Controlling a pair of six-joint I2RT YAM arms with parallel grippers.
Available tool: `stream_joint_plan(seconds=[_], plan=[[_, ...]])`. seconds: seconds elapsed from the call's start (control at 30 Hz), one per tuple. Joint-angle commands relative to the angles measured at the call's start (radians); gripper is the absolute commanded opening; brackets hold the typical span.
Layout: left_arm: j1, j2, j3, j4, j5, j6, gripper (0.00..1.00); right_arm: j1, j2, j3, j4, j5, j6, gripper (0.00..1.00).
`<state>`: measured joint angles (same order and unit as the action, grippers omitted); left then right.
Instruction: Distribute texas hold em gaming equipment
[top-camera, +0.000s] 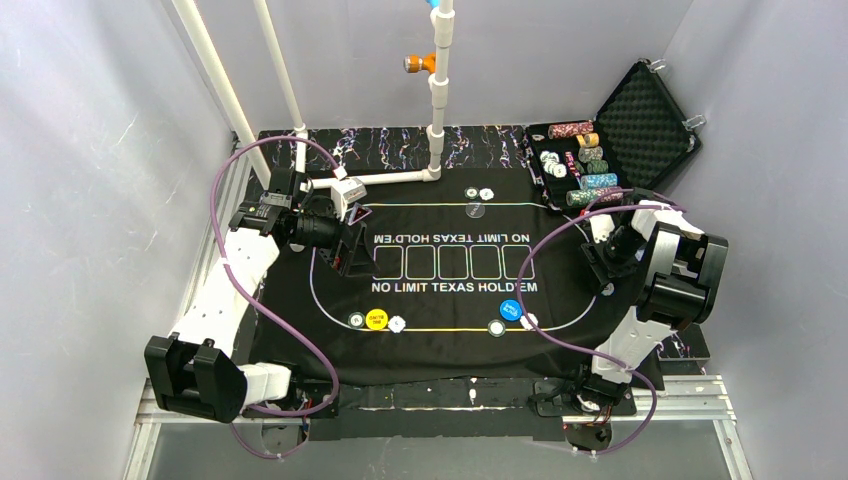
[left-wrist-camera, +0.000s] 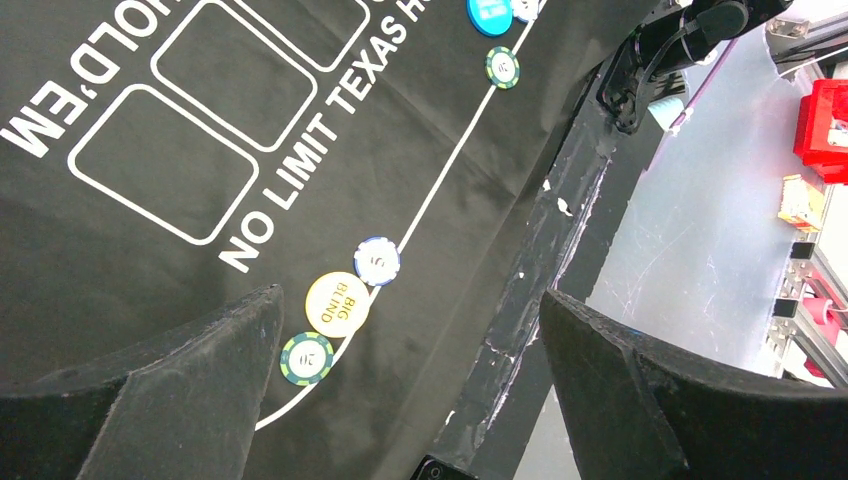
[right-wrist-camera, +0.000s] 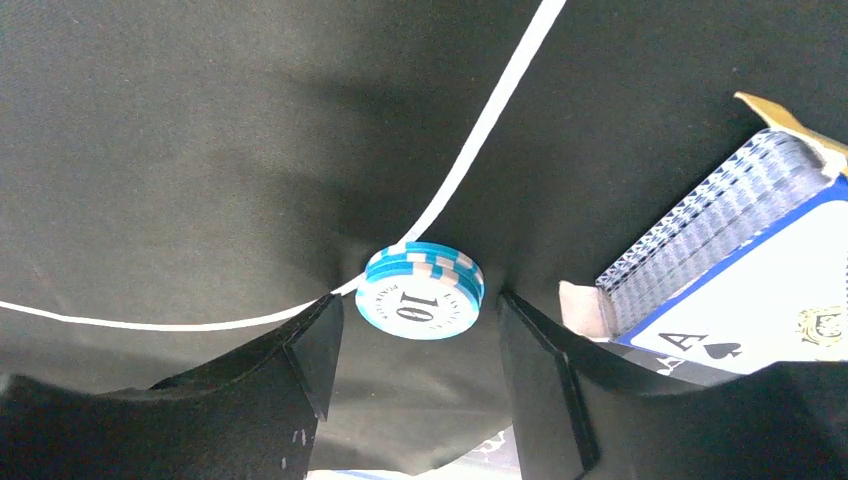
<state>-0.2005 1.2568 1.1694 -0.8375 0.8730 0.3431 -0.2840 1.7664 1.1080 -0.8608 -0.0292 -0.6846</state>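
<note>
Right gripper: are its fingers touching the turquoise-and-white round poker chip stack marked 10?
Apart. Right wrist view shows black mat between the chip stack and both fingers.

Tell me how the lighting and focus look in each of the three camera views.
Top external: even, flat light with no strong glare, though the white chip is too small to read. Left wrist: the mat print and yellow disc are sharp, the pale surface at right much brighter. Right wrist: the blue chip stack is crisp, soft shadow around it; the end effector fingers are dark.
</note>
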Motion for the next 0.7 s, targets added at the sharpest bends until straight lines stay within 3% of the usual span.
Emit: stream_joint_plan(seconds=[0.0, 0.37, 0.67], plan=[[-0.003, 0.0, 0.004, -0.008, 0.03, -0.003, 0.99, -0.003, 0.011, 0.018, 0.01, -0.017, -0.002, 0.64], [-0.004, 0.003, 0.001, -0.006, 0.026, -0.001, 0.99, -0.003, -0.031, 0.049, -0.034, -0.034, -0.01, 0.48], [-0.004, 0.001, 0.001, -0.008, 0.027, -0.001, 0.99, -0.003, -0.064, 0.078, -0.072, -0.038, -0.014, 0.47]])
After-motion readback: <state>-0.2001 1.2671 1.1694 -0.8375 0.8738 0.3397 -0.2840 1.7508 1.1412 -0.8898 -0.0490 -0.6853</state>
